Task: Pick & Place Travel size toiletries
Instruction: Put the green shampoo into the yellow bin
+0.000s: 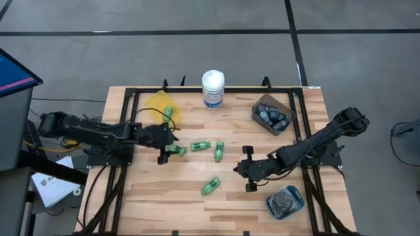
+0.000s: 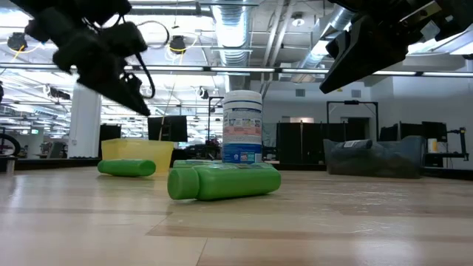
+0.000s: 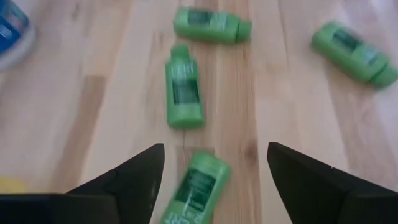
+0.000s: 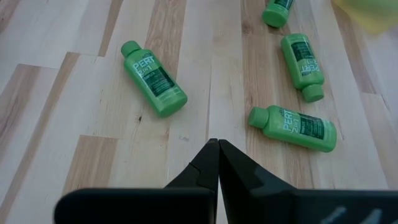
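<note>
Several bright green mini bottles lie on their sides on the wooden table: one (image 1: 176, 149) right by my left gripper, two (image 1: 199, 145) (image 1: 218, 151) mid-table, one (image 1: 210, 186) nearer the near edge, one (image 1: 169, 113) in the yellow bin (image 1: 156, 103). My left gripper (image 3: 214, 149) is open and hovers above the table; the nearest bottle (image 3: 198, 186) shows between its fingers, untouched. My right gripper (image 4: 217, 144) is shut and hovers right of the bottles (image 4: 154, 78) (image 4: 292, 127). Dark blue-grey bottles fill the brown bin (image 1: 272, 115); crumpled clear plastic lies in the teal bin (image 1: 285, 201).
A white cylindrical tub with a blue label (image 1: 212, 88) stands at the far edge between the yellow and brown bins. A black frame (image 1: 131, 92) runs around the tabletop. A green bottle lies between the two grippers toward the near edge.
</note>
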